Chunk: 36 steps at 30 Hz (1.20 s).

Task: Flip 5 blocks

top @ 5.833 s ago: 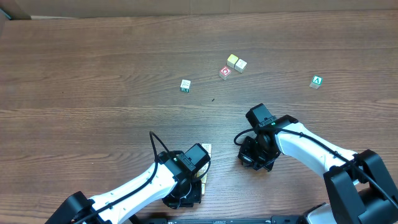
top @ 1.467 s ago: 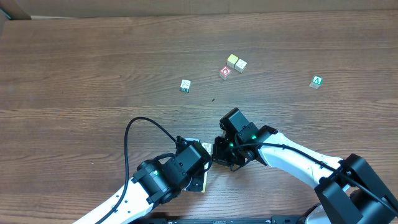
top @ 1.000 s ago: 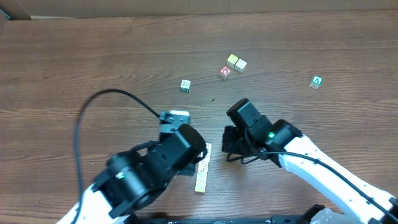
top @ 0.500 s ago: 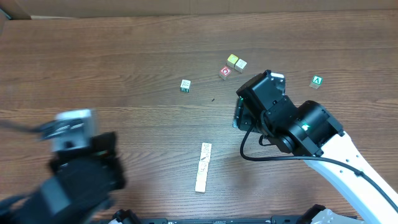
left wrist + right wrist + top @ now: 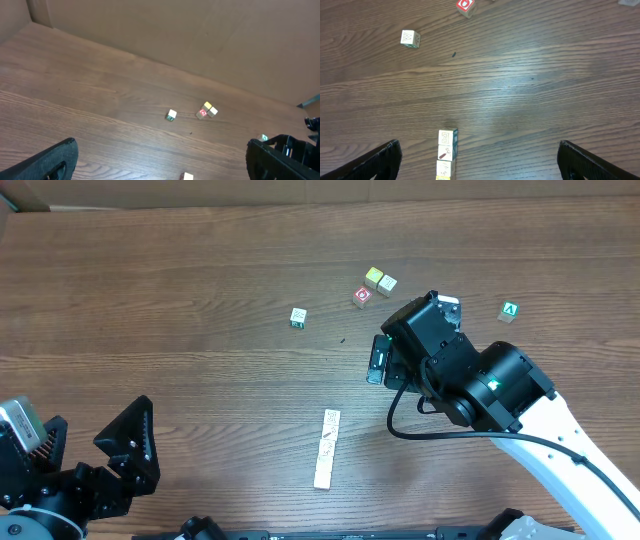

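Now both hands have left the blocks [image 5: 325,448], which lie in a row, unheld, on the surface [image 5: 180,290]. Left hand [image 5: 92,450] withdrawn well left of the row, fingers spread. Right hand [image 5: 479,150] raised just beyond it, likewise spread.

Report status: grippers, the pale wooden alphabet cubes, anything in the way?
Left gripper open, empty. Right gripper open, empty. Pale wooden alphabet cubes lie in a touching row, neither gripper on them. Red-faced cube sits well apart, not blocking.

table [image 5: 150,300]: wood | blocks [image 5: 325,448]: row, touching | loose: red-faced cube [image 5: 362,297], green cube [image 5: 510,311], cube pair [image 5: 379,280], lone cube [image 5: 298,317]
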{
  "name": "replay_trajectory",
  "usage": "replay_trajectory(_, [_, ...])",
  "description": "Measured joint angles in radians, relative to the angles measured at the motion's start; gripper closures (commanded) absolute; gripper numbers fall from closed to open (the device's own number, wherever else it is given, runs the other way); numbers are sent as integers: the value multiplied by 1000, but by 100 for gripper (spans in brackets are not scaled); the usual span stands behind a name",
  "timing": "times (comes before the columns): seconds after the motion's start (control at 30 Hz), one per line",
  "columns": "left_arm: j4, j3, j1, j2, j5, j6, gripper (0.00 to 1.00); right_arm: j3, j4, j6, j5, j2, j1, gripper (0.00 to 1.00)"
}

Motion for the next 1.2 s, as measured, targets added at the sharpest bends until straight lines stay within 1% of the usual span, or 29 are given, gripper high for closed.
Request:
replay_trajectory(0.93, [0, 0, 0, 0, 17, 0, 0, 0, 0, 0, 0, 0, 0, 0])
replay_trajectory(1.2, [0, 0, 0, 0, 18, 0, 0, 0, -28, -1, 51, -5, 0, 0])
